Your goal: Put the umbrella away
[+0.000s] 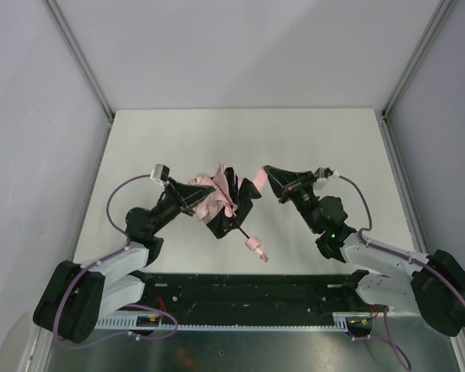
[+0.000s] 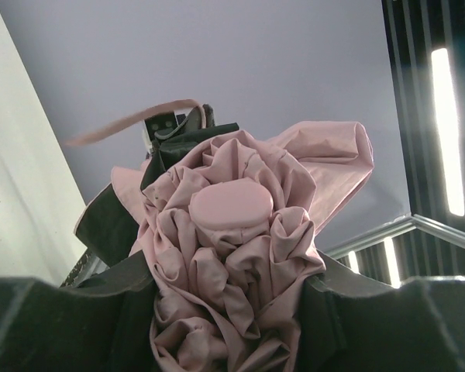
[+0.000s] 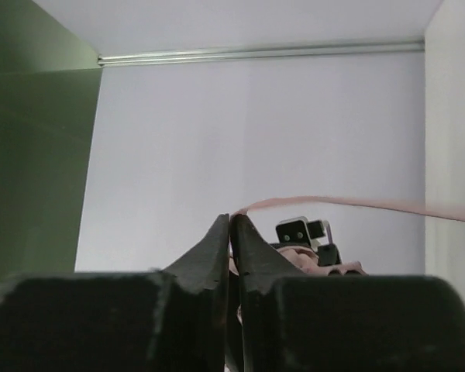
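No legible txt, labels or nos. anywhere.

This is a robotics lab test cell. A bare white desk (image 1: 240,132) is boxed in by plain grey panels (image 1: 31,116) on aluminium frame posts (image 1: 79,60). The left arm (image 1: 136,225) and right arm (image 1: 349,242) are bolted to a black mounting rail (image 1: 240,288) along the desk's near edge, with strip lights (image 2: 445,132) overhead.

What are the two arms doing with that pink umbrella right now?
Left jaws shut on umbrella canopy. Right jaws pinching its strap, stretched out. Handle free. Nothing else in the way.
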`<action>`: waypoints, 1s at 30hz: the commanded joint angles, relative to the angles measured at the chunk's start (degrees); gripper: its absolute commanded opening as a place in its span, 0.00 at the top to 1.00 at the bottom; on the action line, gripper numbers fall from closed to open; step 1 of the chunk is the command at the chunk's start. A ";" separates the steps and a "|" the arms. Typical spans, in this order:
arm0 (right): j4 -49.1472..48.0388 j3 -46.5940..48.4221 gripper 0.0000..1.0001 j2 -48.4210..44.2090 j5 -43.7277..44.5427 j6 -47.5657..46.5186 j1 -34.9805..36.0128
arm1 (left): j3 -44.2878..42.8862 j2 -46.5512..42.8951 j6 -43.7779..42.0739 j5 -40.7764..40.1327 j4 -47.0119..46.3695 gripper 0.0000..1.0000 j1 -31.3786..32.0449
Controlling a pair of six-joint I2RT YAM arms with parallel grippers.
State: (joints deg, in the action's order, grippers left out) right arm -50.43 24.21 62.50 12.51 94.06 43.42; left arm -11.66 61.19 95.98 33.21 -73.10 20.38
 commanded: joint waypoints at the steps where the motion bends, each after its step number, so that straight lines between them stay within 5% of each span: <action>1: -9.68 -0.21 0.96 1.81 -1.84 -4.92 -2.34 | -0.11 -0.95 0.72 -0.83 -16.32 1.00 0.26; 6: -16.76 -1.11 1.00 4.48 -5.67 -6.99 -4.37 | 0.33 -0.16 -0.40 -1.65 -16.17 1.00 0.27; 11: -12.41 0.66 1.00 7.02 -14.61 -10.70 -10.19 | -0.29 2.11 -4.02 0.42 -8.90 1.00 0.47; 22: -29.12 13.34 1.00 36.77 -36.62 -12.09 -17.72 | -4.87 3.42 -31.13 -7.18 32.08 1.00 1.25; 30: -35.89 17.38 1.00 53.96 -39.63 -14.38 -18.39 | -7.47 20.86 -33.76 -10.78 38.16 1.00 0.77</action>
State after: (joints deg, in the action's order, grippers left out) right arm -73.03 38.41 109.91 -24.88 81.38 26.06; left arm -17.08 76.77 66.87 24.32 -39.40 21.19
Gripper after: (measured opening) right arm 0.007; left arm 0.477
